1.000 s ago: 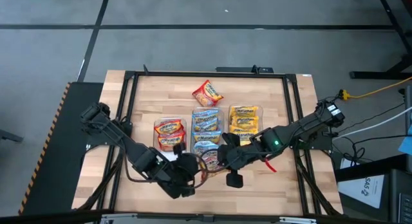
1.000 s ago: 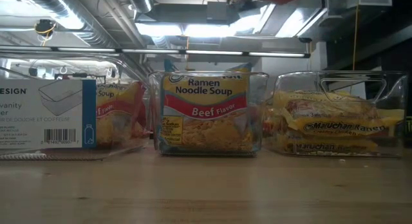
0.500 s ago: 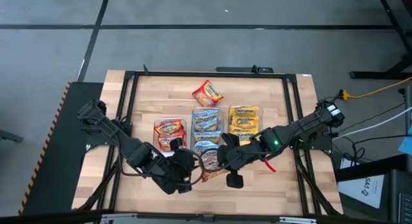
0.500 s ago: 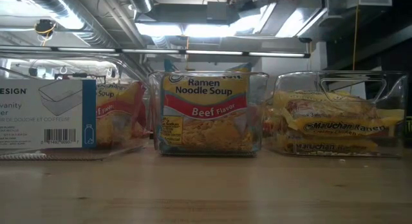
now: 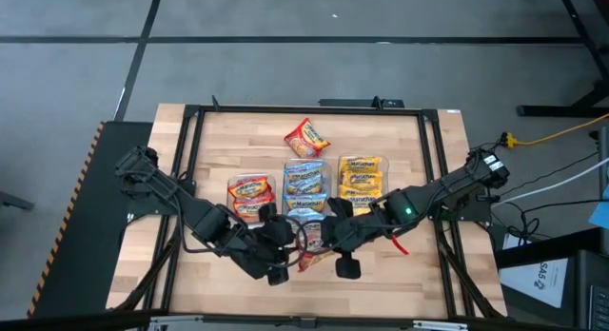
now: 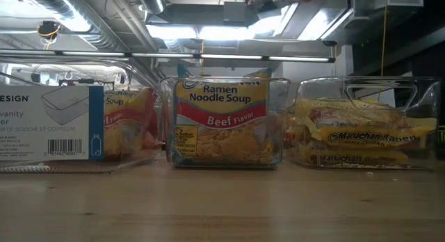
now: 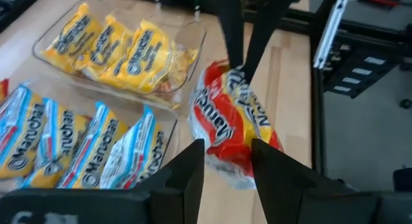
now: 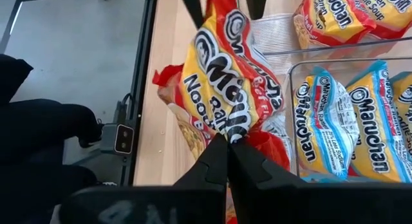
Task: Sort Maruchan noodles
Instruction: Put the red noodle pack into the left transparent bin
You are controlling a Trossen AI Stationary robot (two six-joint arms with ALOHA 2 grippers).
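Note:
A red Maruchan packet (image 8: pixel 225 76) sits between my two grippers, just beyond the near end of the middle bin (image 5: pixel 304 193). My right gripper (image 8: pixel 225 139) is shut on it (image 5: pixel 322 238). My left gripper (image 7: pixel 226 144) is open, with one finger on each side of the packet's other end (image 7: pixel 235 156); it shows in the high view too (image 5: pixel 285 245). Three clear bins stand side by side, holding red (image 5: pixel 250 198), blue (image 7: pixel 96 147) and yellow packets (image 7: pixel 116 47). One loose red packet (image 5: pixel 306 138) lies flat near the far edge. My right gripper pinches the packet's crimped end edge (image 8: pixel 226 124) between its two fingers, slanting down from the table's right side. The packet stands out from the fingertips toward my left gripper and looks lifted off the wood. My left gripper's fingers (image 7: pixel 193 161) flank the packet; I cannot tell whether they touch it.
In the right wrist view more red wrapping (image 8: pixel 168 79) shows beneath the held packet. A black frame rail (image 5: pixel 190 160) runs around the table. In the low view the bins (image 6: pixel 226 120) stand across the table's middle, with bare wood (image 6: pixel 222 207) on the near side.
My left gripper has moved a little upward, beside the packet in my right gripper. The right gripper and the packet have stayed put.

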